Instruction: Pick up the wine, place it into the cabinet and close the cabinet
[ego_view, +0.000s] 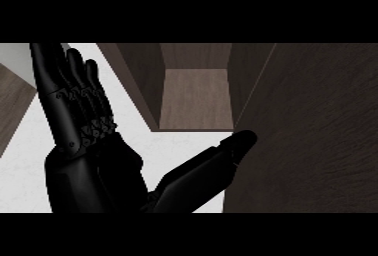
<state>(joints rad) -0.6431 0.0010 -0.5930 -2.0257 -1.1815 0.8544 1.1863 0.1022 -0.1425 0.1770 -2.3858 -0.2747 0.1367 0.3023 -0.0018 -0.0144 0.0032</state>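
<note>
One open hand (92, 170), one open cabinet (196, 97)

The hand (88, 165) is cut off at the near edge — its forearm is unseen; the cabinet (196, 95) runs past the far edge, its door (310, 130) past the right; the wine is hidden.

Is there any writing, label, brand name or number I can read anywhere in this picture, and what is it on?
None. The open cabinet, its door, the white counter and the black hand carry no readable words, numbers or signs. No wine bottle shows in this view, so no label can be read.
</note>
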